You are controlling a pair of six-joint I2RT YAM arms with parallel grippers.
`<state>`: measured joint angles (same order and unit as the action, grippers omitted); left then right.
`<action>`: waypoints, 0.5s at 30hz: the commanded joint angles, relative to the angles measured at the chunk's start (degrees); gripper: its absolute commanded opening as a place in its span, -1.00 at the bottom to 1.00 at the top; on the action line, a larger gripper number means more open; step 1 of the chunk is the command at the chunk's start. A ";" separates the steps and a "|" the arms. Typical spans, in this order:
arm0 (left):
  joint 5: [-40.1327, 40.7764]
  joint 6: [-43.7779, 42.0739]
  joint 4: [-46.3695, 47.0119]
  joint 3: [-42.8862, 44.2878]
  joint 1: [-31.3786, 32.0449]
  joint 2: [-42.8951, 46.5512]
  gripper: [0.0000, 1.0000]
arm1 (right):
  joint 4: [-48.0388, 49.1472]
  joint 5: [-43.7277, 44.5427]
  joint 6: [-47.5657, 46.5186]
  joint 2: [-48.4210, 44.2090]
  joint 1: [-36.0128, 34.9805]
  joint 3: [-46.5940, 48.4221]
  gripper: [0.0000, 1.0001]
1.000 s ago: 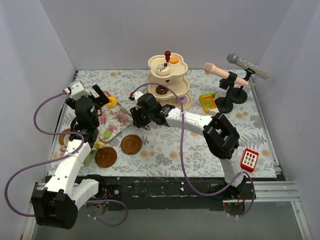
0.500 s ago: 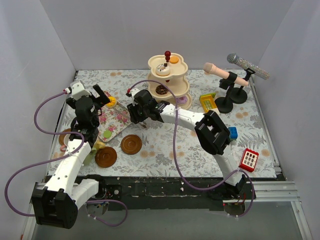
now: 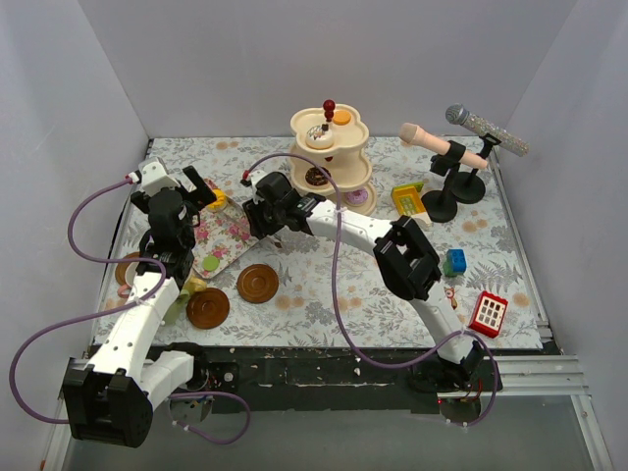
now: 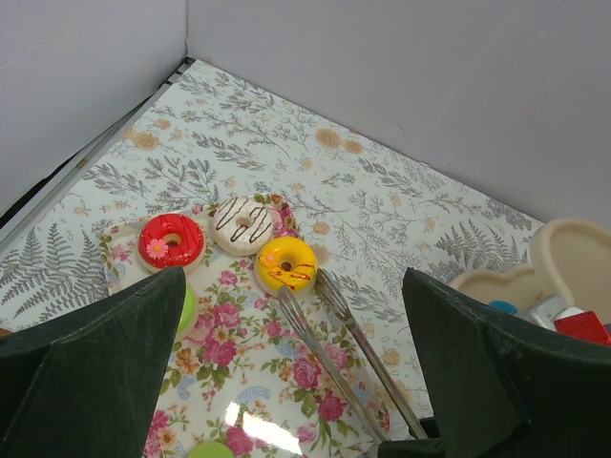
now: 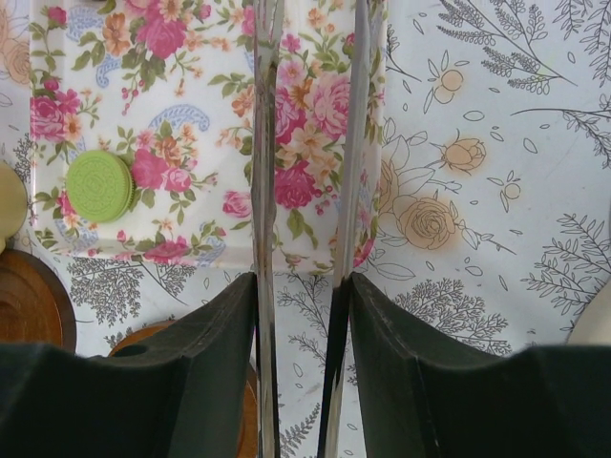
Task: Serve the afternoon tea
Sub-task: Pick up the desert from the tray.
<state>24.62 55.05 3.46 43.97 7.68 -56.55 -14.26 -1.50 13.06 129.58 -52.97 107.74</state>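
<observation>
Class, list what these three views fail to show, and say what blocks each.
Right wrist view: the metal tongs' tips, cut off by the top edge.
Left wrist view: the tiered stand, cut off by the right edge.
Top view: one brown saucer, partly under the left arm.

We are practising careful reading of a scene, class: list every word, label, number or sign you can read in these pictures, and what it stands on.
No text can be read in any view.
Red toy keypad: whether its white keys carry marks is too small to tell.
Yellow toy: too small to tell.
Floral tray: printed flowers only, no lettering.
</observation>
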 commanded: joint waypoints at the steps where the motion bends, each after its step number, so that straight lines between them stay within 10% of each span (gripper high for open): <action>1: -0.10 -0.64 0.67 -0.28 0.23 0.48 0.96 | -0.68 -0.79 -1.28 1.46 0.15 4.05 0.01; 15: -0.01 -0.73 0.67 -0.28 0.23 0.57 0.96 | -3.23 -2.46 -2.60 5.86 0.15 10.29 0.04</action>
<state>24.60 55.05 3.46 43.94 7.68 -56.55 -18.15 -2.35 11.66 133.95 -52.95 114.21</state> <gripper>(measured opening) 0.981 0.517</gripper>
